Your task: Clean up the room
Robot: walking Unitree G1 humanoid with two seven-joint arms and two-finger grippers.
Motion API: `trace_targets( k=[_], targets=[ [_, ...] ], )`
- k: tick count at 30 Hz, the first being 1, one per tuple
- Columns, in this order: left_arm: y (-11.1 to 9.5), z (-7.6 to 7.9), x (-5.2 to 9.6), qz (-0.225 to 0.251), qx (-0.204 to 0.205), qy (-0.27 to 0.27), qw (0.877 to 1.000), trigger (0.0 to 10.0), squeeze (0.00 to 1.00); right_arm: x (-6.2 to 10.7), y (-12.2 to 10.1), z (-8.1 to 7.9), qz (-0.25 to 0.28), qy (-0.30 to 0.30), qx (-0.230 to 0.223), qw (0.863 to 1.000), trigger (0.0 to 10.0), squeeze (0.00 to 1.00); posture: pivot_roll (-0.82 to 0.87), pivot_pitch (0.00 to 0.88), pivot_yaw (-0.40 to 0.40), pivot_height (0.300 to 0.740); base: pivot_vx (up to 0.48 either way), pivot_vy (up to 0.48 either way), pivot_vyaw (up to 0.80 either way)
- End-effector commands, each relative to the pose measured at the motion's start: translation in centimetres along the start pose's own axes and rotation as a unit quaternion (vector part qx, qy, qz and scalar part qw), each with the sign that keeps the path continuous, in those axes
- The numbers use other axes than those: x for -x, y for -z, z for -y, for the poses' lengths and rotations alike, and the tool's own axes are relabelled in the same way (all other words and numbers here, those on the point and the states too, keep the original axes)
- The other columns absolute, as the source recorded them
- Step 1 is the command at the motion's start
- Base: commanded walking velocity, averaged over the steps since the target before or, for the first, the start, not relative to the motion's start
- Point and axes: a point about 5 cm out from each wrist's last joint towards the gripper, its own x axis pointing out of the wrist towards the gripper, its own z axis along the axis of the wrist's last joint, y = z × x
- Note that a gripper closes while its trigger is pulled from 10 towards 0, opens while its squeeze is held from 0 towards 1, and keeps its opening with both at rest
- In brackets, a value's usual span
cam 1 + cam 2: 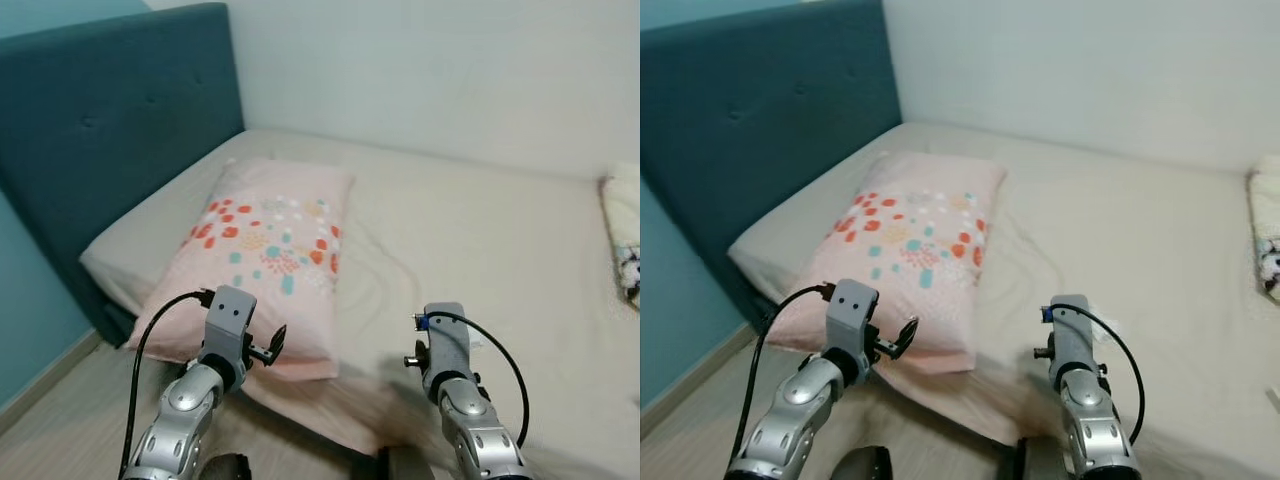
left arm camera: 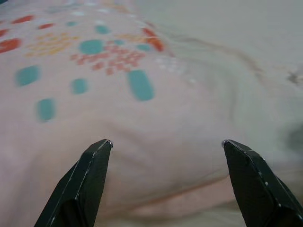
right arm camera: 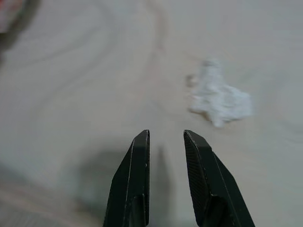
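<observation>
Floral pillow (image 1: 262, 255) on beige bed (image 1: 480, 250)

- Bed (image 1: 470, 240): covered by a beige sheet, it spans the middle and right of the frame, with a teal padded headboard (image 1: 110, 130) at the upper left and a pale wall behind.
- Pillow (image 1: 265, 255): pink with red, teal and white dots, lying flat on the left part of the bed, one end near the headboard, the other near the bed's lower edge.
- White scrap (image 3: 218, 100): small and crumpled, on the bare sheet, well apart from the pillow.
- Patterned cloth (image 1: 625, 235): white, at the right edge of the frame, resting on the bed.
- Floor (image 1: 60, 410): light wood, lower left, beside the bed.
</observation>
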Motion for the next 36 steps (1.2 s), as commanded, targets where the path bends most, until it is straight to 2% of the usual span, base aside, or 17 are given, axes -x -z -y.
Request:
trace_targets(
  k=[1, 3, 4, 5, 10, 18, 21, 22, 24, 32, 34, 36],
  targets=[
    [-0.9, 0.1, -0.2, 0.02, -0.006, 0.006, 1.0, 10.0, 0.0, -0.2, -0.5, 0.2, 0.014, 0.012, -0.001, 1.0, 10.0, 0.0, -0.02, 0.005, -0.006, 0.575, 0.0, 0.0, 0.0],
    [-1.0, 0.1, -0.2, 0.024, -0.004, 0.008, 1.0, 10.0, 0.0, -0.4, -0.7, 0.3, 0.021, 0.018, -0.003, 1.0, 10.0, 0.0, -0.02, 0.007, -0.01, 0.575, 0.0, 0.0, 0.0],
    [-1.2, 0.1, -0.2, 0.031, -0.003, 0.009, 0.999, 10.0, 0.0, -0.6, -1.0, 0.4, 0.028, 0.025, -0.007, 0.999, 10.0, 0.1, -0.02, 0.009, -0.01, 0.575, 0.0, 0.0, 0.0],
    [-1.5, 0.0, -0.2, 0.043, 0.001, 0.01, 0.999, 10.0, 0.0, -0.9, -1.2, 0.4, 0.033, 0.033, -0.012, 0.999, 10.0, 1.0, -0.01, 0.019, -0.013, 0.575, 0.0, 0.0, 0.0],
    [-2.4, 0.1, 0.2, 0.068, 0.005, 0.024, 0.997, 10.0, 0.0, -2.0, -1.3, 0.8, 0.032, 0.059, -0.016, 0.998, 10.0, 1.0, 0.01, 0.044, -0.017, 0.575, 0.0, 0.0, 0.0],
    [-3.0, 0.3, 1.2, 0.083, -0.001, 0.049, 0.995, 10.0, 0.0, -3.6, -1.7, 3.1, 0.014, 0.107, -0.011, 0.994, 10.0, 1.0, 0.05, 0.087, -0.024, 0.575, 0.0, 0.0, 0.0],
    [-3.1, 0.3, 1.6, 0.086, -0.002, 0.052, 0.995, 10.0, 0.0, -3.9, -2.2, 3.8, 0.018, 0.117, -0.026, 0.993, 10.0, 1.0, 0.06, 0.098, -0.024, 0.575, 0.0, 0.0, 0.0],
    [-3.4, 0.2, 2.0, 0.09, -0.002, 0.053, 0.995, 10.0, 0.0, -4.2, -2.9, 4.4, 0.03, 0.117, -0.05, 0.991, 10.0, 1.0, 0.08, 0.119, -0.027, 0.575, 0.0, 0.0, 0.0],
    [-3.8, 0.1, 2.4, 0.094, -0.004, 0.054, 0.994, 10.0, 0.0, -4.4, -3.4, 5.0, 0.037, 0.122, -0.066, 0.99, 10.0, 1.0, 0.1, 0.138, -0.027, 0.575, 0.0, 0.0, 0.0],
    [-4.7, 0.1, 3.3, 0.102, -0.02, 0.067, 0.992, 10.0, 0.0, -4.7, -4.0, 5.6, 0.041, 0.12, -0.088, 0.988, 10.0, 1.0, 0.15, 0.198, -0.016, 0.575, 0.0, 0.0, 0.0],
    [-5.0, 0.2, 3.8, 0.105, -0.028, 0.081, 0.991, 10.0, 0.0, -4.8, -4.2, 5.6, 0.043, 0.117, -0.092, 0.988, 10.0, 1.0, 0.17, 0.22, -0.005, 0.575, 0.0, 0.0, 0.0],
    [-6.0, 1.0, 5.2, 0.11, -0.042, 0.142, 0.983, 10.0, 0.0, -5.0, -4.6, 5.8, 0.047, 0.116, -0.102, 0.987, 10.0, 1.0, 0.22, 0.259, 0.019, 0.575, 0.0, 0.0, 0.0]
  ],
)
